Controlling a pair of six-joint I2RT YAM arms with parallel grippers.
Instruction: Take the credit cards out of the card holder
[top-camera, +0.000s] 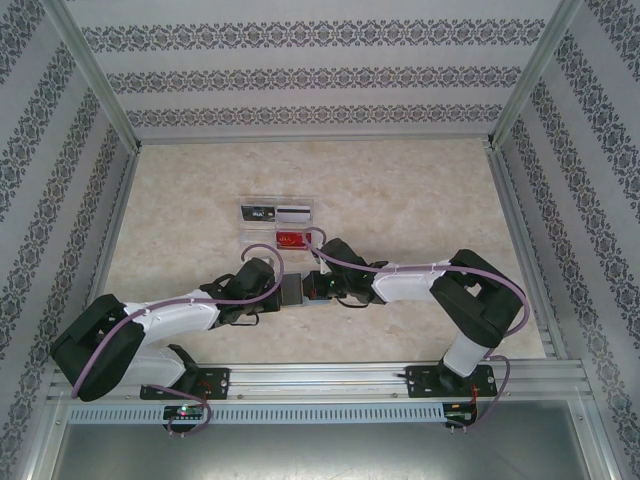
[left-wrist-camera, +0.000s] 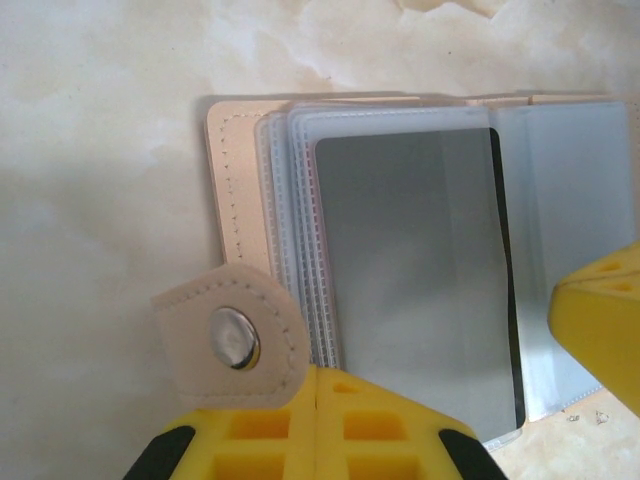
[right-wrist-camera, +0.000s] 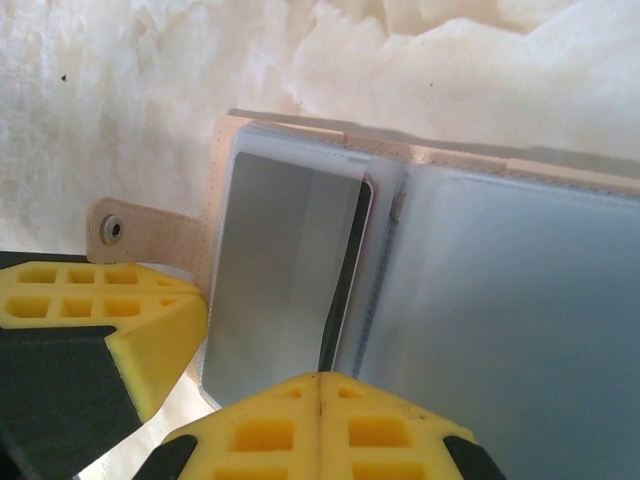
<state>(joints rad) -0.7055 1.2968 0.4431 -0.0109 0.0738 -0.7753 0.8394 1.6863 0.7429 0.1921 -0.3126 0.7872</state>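
Note:
The tan card holder (top-camera: 293, 290) lies open on the table between my two grippers. In the left wrist view its tan cover (left-wrist-camera: 235, 170), snap tab (left-wrist-camera: 232, 340) and stacked clear sleeves show, with a grey credit card (left-wrist-camera: 410, 270) in the top sleeve. My left gripper (left-wrist-camera: 318, 378) is shut, its tips pinched on the near edge of the sleeves. In the right wrist view my right gripper (right-wrist-camera: 320, 380) is shut where the dark edge of the credit card (right-wrist-camera: 285, 270) runs into its closed tips. The card holder (right-wrist-camera: 500, 300) spreads open to the right.
A clear plastic tray (top-camera: 278, 225) with black, silver and red cards sits just behind the holder. Patterned walls and metal rails enclose the beige table (top-camera: 420, 190). Each gripper's yellow finger shows in the other's wrist view, close alongside.

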